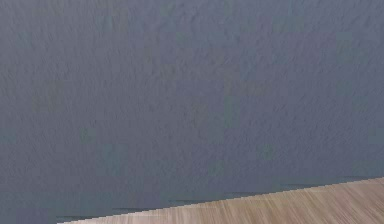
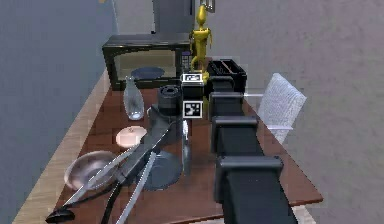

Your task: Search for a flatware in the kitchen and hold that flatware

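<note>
claw (image 2: 166, 100) at a cluttered wooden counter (image 2: 200, 186)
the claw's dark body sits left of two white squares (image 2: 193, 105) with black marks at the far end of the arm (image 2: 240, 160). things lie on the counter behind it, so i cannot tell whether it holds anything. its long silvery fingers (image 2: 125, 165) with dark tips are spread over the counter at the arm side view's lower left, near a pink bowl (image 2: 129, 137). a dark microwave (image 2: 140, 60) and a gold statue (image 2: 202, 40) stand farther back. the forward view faces a grey-blue wall (image 1: 190, 90) above wood floor (image 1: 300, 205).
</note>
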